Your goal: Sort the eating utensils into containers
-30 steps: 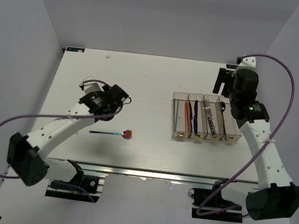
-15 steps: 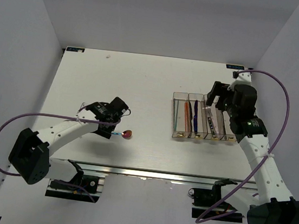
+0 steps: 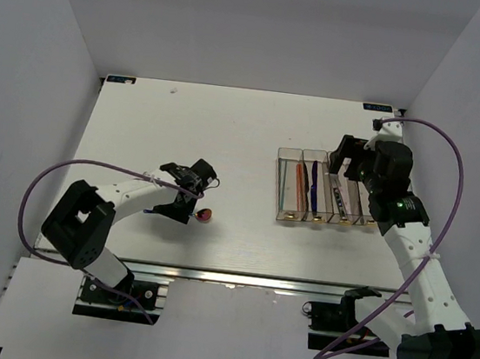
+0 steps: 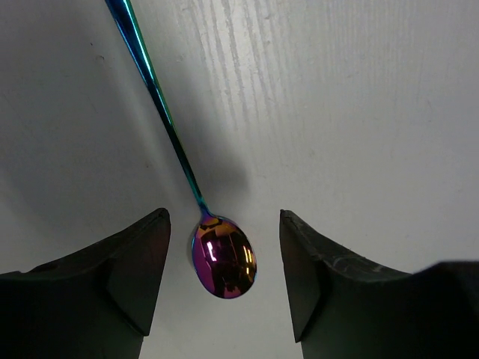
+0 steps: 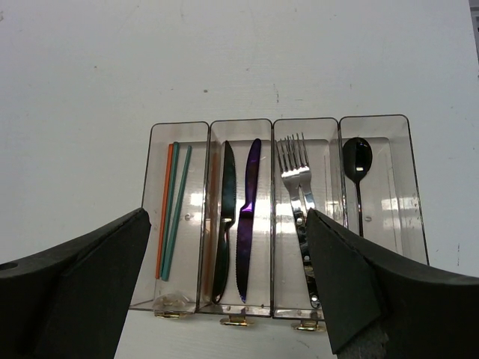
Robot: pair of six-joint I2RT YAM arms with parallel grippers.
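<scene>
A: Count, left to right?
B: One loose spoon [image 4: 223, 256] with an iridescent handle and a reddish bowl, flat on the table [image 3: 255, 129], left of centre, near side. On the right stand four clear bins [image 5: 277, 121] joined in a row, tags at the near ends.
A: Contents?
B: Leftmost bin [image 5: 191, 254]: three chopsticks [image 5: 174, 209], one orange, two teal. Second bin [image 5: 263, 254]: two knives [image 5: 247, 202], one dark, one purple. Third bin [image 5: 286, 254]: two forks [image 5: 293, 161], overlapping. Rightmost bin [image 5: 389, 194]: one black-bowled spoon [image 5: 358, 158]. There's an orange streak at the wall between the first two bins; can't tell what it is.
A: Left side pose?
B: Left arm [image 3: 124, 193] is folded low, reaching right across the near side, wrist pitched down at the table. Left gripper [image 4: 223, 217] is partly spread, one finger each side of the loose spoon's bowl, with a gap on both sides. Nothing gripped.
A: Right?
B: Right arm [image 3: 415, 253] stretches from its near base toward the far side, wrist over the bins. Right gripper [image 5: 228, 217] is spread wide and holds nothing, hovering above the row.
</scene>
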